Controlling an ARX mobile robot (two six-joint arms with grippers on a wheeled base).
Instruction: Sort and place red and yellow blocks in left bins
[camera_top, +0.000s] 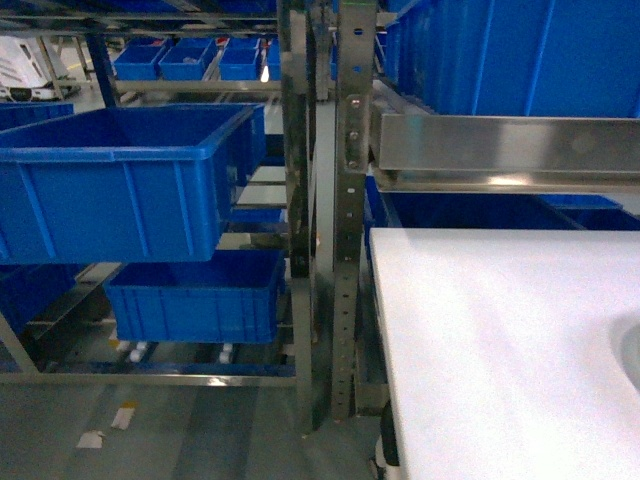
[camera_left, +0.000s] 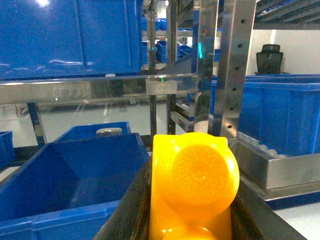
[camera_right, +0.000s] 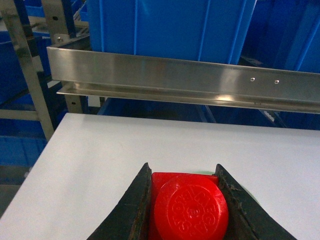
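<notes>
In the left wrist view a yellow block (camera_left: 197, 185) with round studs sits clamped between the black fingers (camera_left: 131, 210) of my left gripper (camera_left: 192, 200), which is shut on it and held beside an open blue bin (camera_left: 60, 195) at lower left. In the right wrist view a red block (camera_right: 189, 207) is gripped by my right gripper (camera_right: 186, 200), well above the white table (camera_right: 150, 145). Neither gripper shows in the head view, where a large blue bin (camera_top: 120, 180) and a lower blue bin (camera_top: 195, 295) stand on the left rack.
A perforated steel rack post (camera_top: 350, 200) stands between the left bins and the white table (camera_top: 500, 340). A steel shelf rail (camera_right: 175, 75) with blue bins above it runs over the table's far edge. More blue bins (camera_left: 280, 110) fill the shelves to the right of the left gripper.
</notes>
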